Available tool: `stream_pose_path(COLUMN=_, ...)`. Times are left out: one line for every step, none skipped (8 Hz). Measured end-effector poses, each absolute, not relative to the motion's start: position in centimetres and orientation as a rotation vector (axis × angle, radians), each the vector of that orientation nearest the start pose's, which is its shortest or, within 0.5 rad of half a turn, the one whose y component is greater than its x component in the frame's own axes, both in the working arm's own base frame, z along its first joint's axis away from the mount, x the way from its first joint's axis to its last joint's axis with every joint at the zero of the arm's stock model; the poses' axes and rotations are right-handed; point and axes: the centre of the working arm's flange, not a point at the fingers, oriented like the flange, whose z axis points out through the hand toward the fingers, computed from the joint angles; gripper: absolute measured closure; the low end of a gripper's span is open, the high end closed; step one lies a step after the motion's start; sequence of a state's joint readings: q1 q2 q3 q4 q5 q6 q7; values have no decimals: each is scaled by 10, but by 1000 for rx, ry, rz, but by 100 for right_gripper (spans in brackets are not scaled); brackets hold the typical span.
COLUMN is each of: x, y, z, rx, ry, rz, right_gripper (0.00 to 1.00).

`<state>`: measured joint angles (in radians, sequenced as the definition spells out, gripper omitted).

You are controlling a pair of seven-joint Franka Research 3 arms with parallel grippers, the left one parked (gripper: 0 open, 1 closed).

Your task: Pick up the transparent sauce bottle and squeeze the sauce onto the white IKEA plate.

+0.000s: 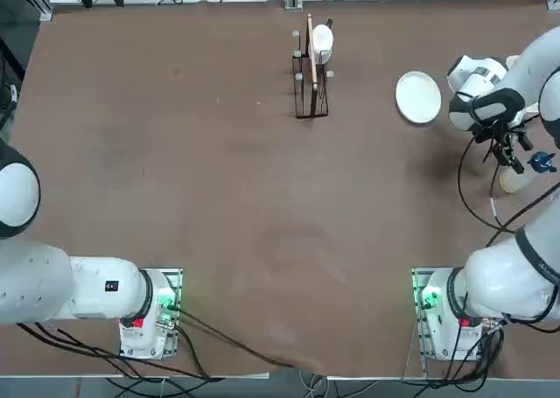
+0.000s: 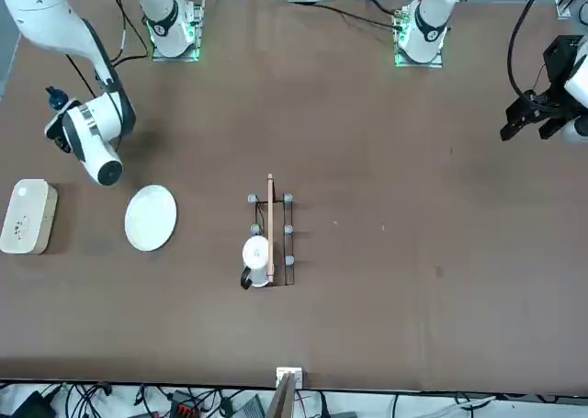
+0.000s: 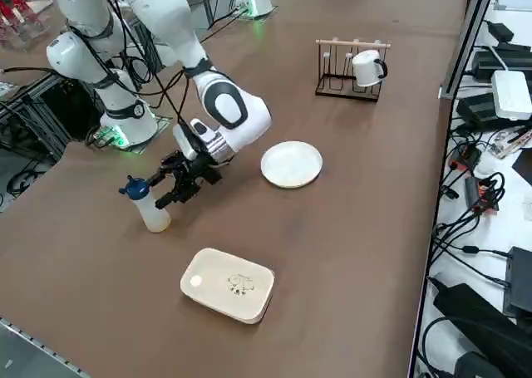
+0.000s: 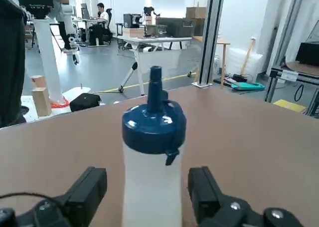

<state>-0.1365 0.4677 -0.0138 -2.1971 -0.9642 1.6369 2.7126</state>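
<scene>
Closing in on the slim translucent cream squeeze bottle with a dark blue nozzle cap (image 3: 150, 205), the right claw (image 3: 176, 184) is in the reaching step: its two black fingers (image 4: 85, 189) stand wide apart, one on each side of the bottle body, with nothing gripped yet. The bottle stands upright on the brown table (image 3: 349, 228), near the edge on the robot's right. The next move, I judge, calls for easing the claw a little further onto the body, below the cap, then shutting gently so no sauce squirts early. In the right side view, going rightward, a cream rounded-rectangular box (image 3: 228, 284) lies near the bottle, then the round glossy white plate (image 3: 292, 164) lies flat on the table, then a dark wire rack holding a white mug (image 3: 366, 67). Between bottle and plate the table is bare, so the carry looks unobstructed.
</scene>
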Motion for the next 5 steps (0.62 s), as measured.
stream_pose_path(x=435, y=-155, z=163, rx=854, ry=-1734, rz=595, right_gripper=0)
stream_pose_path(x=431, y=-162, z=161, rx=853, ry=-1732, rz=610, right_gripper=0)
stream_pose_path(x=426, y=-171, z=158, rx=859, ry=-1729, rz=617, right_gripper=0)
stream_pose_path(x=420, y=-178, z=155, rx=860, ry=-1728, rz=611, right_gripper=0)
stream_pose_path(x=413, y=-182, z=152, rx=858, ry=-1725, rz=605, right_gripper=0)
